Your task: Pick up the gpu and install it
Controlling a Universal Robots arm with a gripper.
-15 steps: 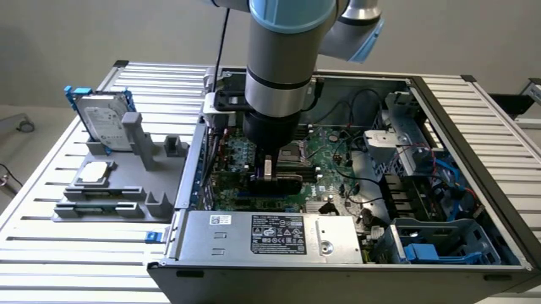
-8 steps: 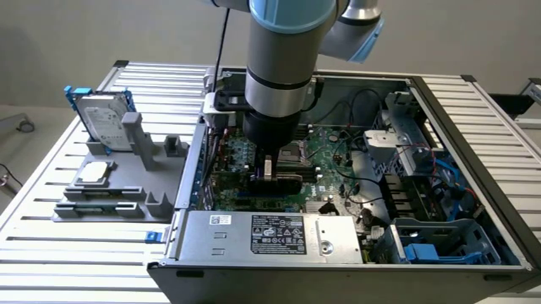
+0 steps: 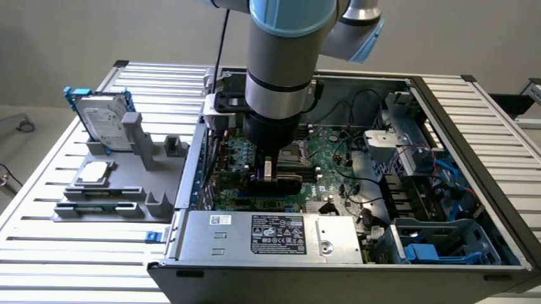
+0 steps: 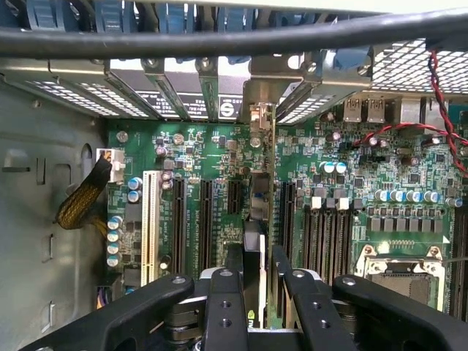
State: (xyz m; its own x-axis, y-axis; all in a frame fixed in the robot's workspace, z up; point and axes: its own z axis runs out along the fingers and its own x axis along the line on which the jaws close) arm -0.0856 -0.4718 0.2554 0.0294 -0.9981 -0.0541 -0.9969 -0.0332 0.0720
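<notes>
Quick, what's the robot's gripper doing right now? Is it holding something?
Gripper: closed on the gpu, holding it edge-on over the motherboard.

Plain pale grey wall (image 3: 110,28) across the back. Worktop (image 3: 76,253) is ribbed aluminium slats, silver, running out to both side edges. Past the worktop's edge on the exterior view's left, light grey floor (image 3: 17,152) with a small caster wheel (image 3: 25,126) on it. Light even and soft, faint shadows only.
</notes>
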